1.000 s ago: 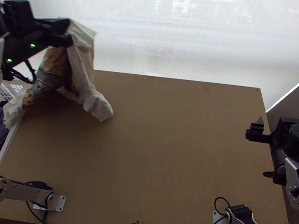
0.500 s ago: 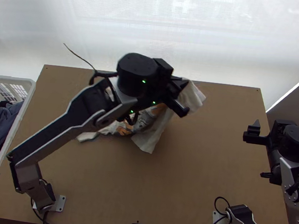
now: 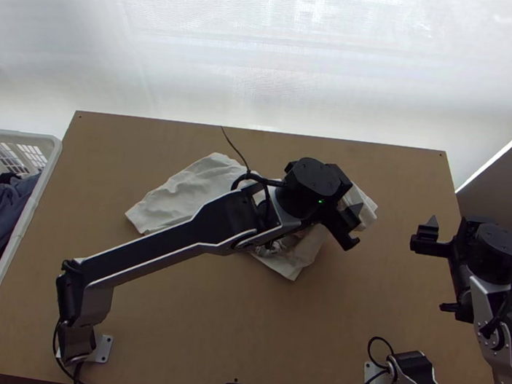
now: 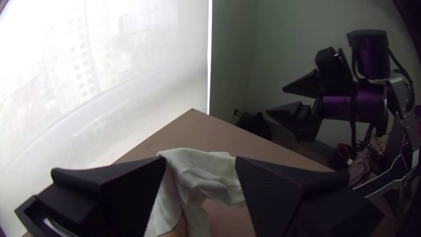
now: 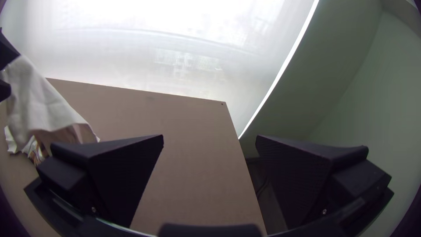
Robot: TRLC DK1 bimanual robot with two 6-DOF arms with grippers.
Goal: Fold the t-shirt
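Note:
The white t-shirt (image 3: 187,188) lies bunched across the upper middle of the table, its middle hidden beneath the left arm. My left gripper (image 3: 357,226) is over its right-hand end. In the left wrist view, that gripper (image 4: 200,163) has its fingers apart, with a loose, creased part of the shirt (image 4: 208,175) between and beyond them. The right wrist view shows the shirt (image 5: 37,98) draped by the left gripper, a printed patch low on it. My right gripper (image 3: 421,234) stands open at the table's right side; in its wrist view the gripper (image 5: 209,139) holds nothing.
A white basket (image 3: 24,222) of dark clothes stands at the table's left edge. Bare tabletop (image 3: 241,337) lies in front of the shirt, and more stretches between it and the right arm. A pale screen (image 3: 270,61) rises behind the table.
The left arm has swung from the far left to right of centre, bringing the shirt from beside the basket onto the table, where it now lies lower. The right gripper has shifted slightly left.

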